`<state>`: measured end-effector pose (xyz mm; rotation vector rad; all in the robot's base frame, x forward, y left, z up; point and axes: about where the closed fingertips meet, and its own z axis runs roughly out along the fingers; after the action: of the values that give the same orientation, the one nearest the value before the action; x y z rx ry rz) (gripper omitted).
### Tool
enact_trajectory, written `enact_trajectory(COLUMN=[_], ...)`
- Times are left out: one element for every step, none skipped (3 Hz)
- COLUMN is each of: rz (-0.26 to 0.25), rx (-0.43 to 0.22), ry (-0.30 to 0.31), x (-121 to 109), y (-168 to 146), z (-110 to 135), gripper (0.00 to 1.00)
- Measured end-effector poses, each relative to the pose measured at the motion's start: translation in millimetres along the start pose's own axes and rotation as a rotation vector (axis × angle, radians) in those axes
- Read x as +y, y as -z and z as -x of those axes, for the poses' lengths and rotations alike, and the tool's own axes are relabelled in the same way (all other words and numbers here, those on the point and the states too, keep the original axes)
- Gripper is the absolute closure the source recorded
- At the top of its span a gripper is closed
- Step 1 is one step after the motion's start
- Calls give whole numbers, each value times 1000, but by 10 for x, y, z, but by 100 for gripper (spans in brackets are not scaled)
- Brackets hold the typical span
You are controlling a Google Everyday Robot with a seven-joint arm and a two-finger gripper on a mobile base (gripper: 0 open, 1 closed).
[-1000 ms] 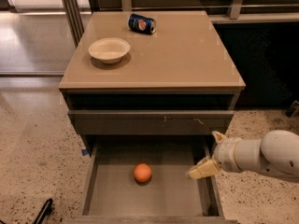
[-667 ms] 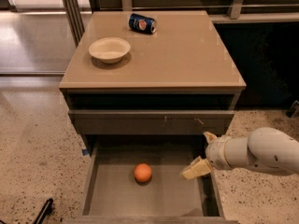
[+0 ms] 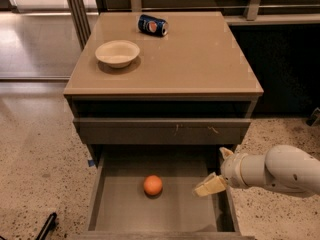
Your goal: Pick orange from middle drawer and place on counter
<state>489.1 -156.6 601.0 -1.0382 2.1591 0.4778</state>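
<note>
A small, smooth, round orange [image 3: 153, 185] is sitting mid-floor in the flat-bottomed, low-walled grey-brown middle drawer [image 3: 115, 209], with bare floor lying all around it, while the claw [image 3: 216, 170] is hovering at the drawer's right wall, pale fingers apart, below the glossy tan desk [image 3: 200, 59].

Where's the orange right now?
In the camera view, the orange lies centrally in the open middle drawer, left of the gripper at its right wall.

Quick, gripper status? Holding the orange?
Gripper: open, empty, over the right side of the middle drawer, apart from the orange.
</note>
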Motion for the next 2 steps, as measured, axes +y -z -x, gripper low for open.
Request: enact_trajectory(rz=[33,103], rx=[-29,-50], ry=[-41,-51], x=[171,360], y=[-386,-847], z=[-183,-305], gripper=[0,0])
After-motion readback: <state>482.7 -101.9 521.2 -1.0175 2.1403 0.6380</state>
